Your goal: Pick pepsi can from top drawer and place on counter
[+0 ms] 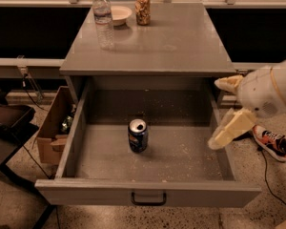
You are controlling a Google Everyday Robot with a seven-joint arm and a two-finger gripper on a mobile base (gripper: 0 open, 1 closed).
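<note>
Speckled stone floor [257,213] surrounds a grey cabinet, and its flat counter [181,42] fills the upper middle of the view. At the back of the counter we see a clear water bottle [103,19], a pale bowl [119,15] just behind it, and a tan-orange patterned can [142,8] beside the bowl.

Below the counter the top drawer [86,192] is pulled fully out, with its dark loop handle [148,199] on the front panel. The pepsi can [137,135] stands upright near the middle of the drawer floor, a little to the left, and nothing touches it.

We find the gripper [215,113] at the right side of the drawer, over its right wall and well apart from the pepsi can. Its two cream fingers [231,127] stand spread apart and hold nothing.

A brown cardboard box [52,123] sits on the floor against the left side of the drawer. An orange and white shoe [269,141] shows at the right edge.
</note>
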